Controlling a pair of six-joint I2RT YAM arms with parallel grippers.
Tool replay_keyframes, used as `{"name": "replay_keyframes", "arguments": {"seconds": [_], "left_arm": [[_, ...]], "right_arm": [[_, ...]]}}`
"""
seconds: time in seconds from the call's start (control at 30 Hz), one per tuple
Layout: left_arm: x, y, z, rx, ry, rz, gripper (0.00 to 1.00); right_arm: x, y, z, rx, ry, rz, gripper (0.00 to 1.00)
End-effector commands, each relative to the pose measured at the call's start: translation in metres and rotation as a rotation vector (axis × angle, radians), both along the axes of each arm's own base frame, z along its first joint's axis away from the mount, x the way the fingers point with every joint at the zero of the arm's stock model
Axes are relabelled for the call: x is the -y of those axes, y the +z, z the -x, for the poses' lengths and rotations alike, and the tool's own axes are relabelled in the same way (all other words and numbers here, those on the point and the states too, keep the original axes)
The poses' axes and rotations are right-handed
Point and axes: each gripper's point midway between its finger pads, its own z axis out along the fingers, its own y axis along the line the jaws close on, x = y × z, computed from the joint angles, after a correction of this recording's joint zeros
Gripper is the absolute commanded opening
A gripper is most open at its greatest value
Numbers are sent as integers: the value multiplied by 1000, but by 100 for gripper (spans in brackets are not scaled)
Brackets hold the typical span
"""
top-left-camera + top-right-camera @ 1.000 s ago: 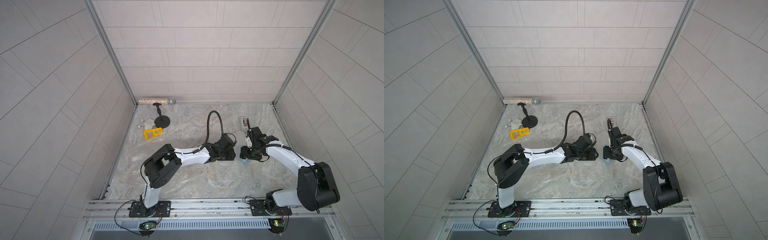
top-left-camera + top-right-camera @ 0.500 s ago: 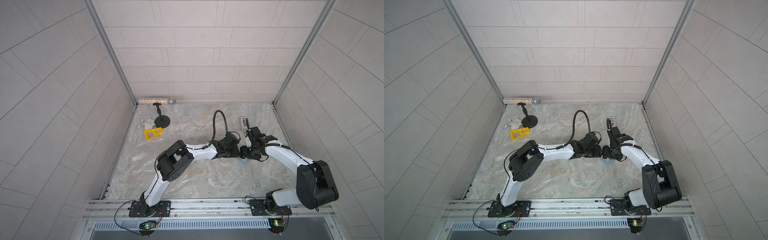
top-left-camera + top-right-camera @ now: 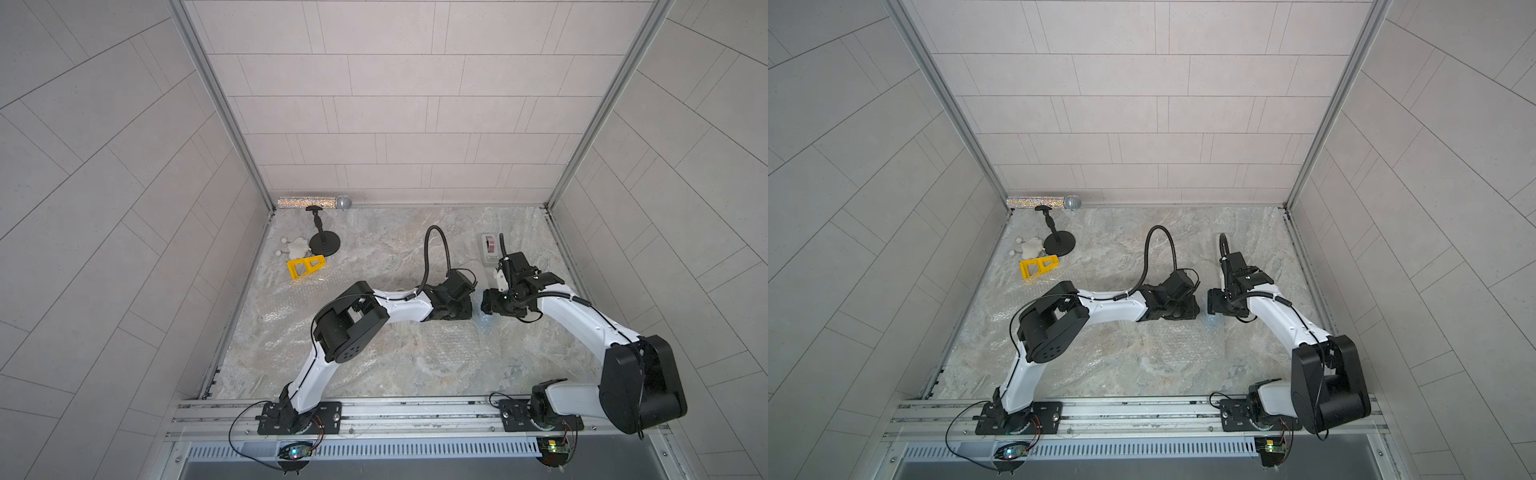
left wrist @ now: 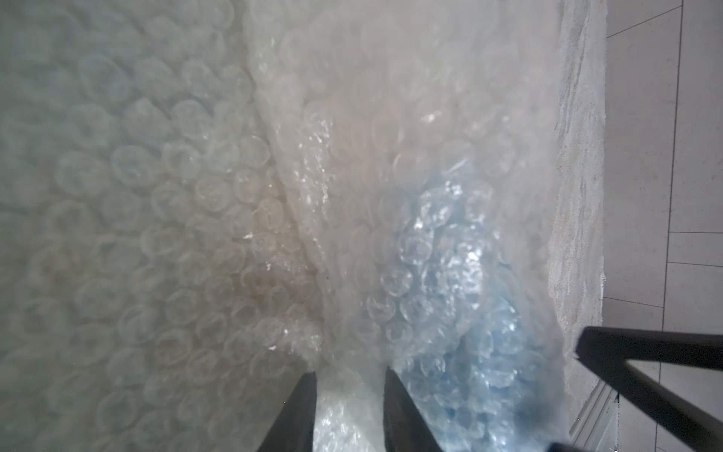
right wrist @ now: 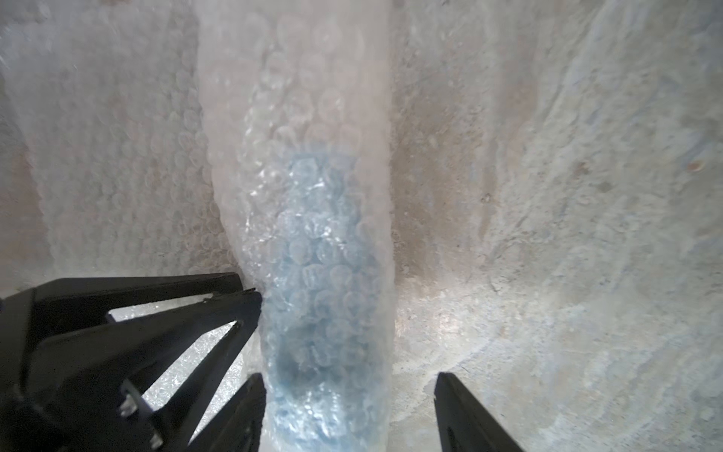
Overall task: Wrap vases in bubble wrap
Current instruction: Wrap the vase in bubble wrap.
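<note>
Two arms leaned over the table (image 3: pixel 374 232), and a single big sheet of bubble wrap (image 3: pixel 291 316) lay spread across it. I counted two vases. The blue vase (image 5: pixel 317 274) was rolled up inside the wrap. What looked like the white vase (image 3: pixel 401 328) was only a ribbed sliver showing under the left arm (image 3: pixel 399 309). The blue one was a pale, blurred shape behind the shiny bubbles, near the middle of the table between the two grippers. It lay on its side with its long axis along the roll, running straight away from the right gripper (image 5: pixel 348 375). I couldn't tell which end was the neck. That gripper's fingers stood apart astride the roll, one against it and the other clear of it. The left gripper (image 4: pixel 349 371) had its fingers drawn close on a fold of the wrap just beside the vase. One microphone (image 3: pixel 316 203) and one tape dispenser (image 3: pixel 489 249) sat along the back.
</note>
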Motion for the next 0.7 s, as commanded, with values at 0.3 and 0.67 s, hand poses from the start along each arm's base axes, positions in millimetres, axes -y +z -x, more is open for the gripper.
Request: {"name": "replay_keyframes", "arguments": {"seconds": [0.3,0.67], "left_arm": [[-12,-15,7,24,-34,-102,32],[-6,56,-3,139,-5,81,31]], "right_arm": [[-7,-12,5,-49,-40,-189,70],[-8,-33,14,-95,11,-45,64]]}}
